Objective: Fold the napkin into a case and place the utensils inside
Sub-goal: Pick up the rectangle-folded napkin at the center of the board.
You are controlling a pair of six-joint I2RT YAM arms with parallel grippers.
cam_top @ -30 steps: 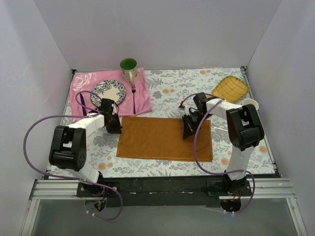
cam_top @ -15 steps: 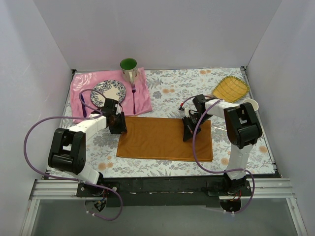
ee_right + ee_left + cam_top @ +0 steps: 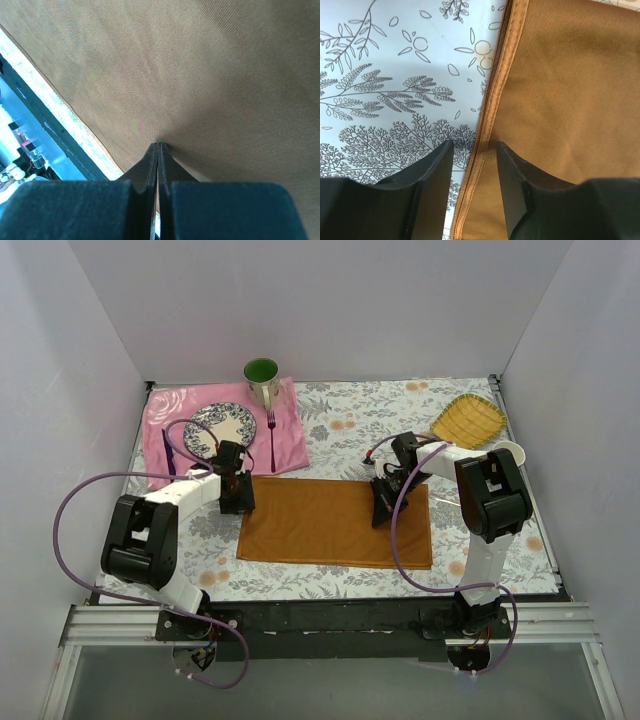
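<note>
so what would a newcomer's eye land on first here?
The rust-orange napkin dominates, a flat rectangle mid-table on the floral tablecloth. An arm works each end: the left gripper stands open astride the hemmed left edge, and the right gripper is shut with its tips on the cloth, seemingly pinching it. At far left is a pink cloth with a patterned plate, a fork and a green mug.

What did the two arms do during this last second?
The left gripper shifted slightly right to the napkin at its left hem and opened its jaws, which now straddle that hem. The right gripper stayed shut, tips against the napkin. The napkin, plate and cup have not moved.
</note>
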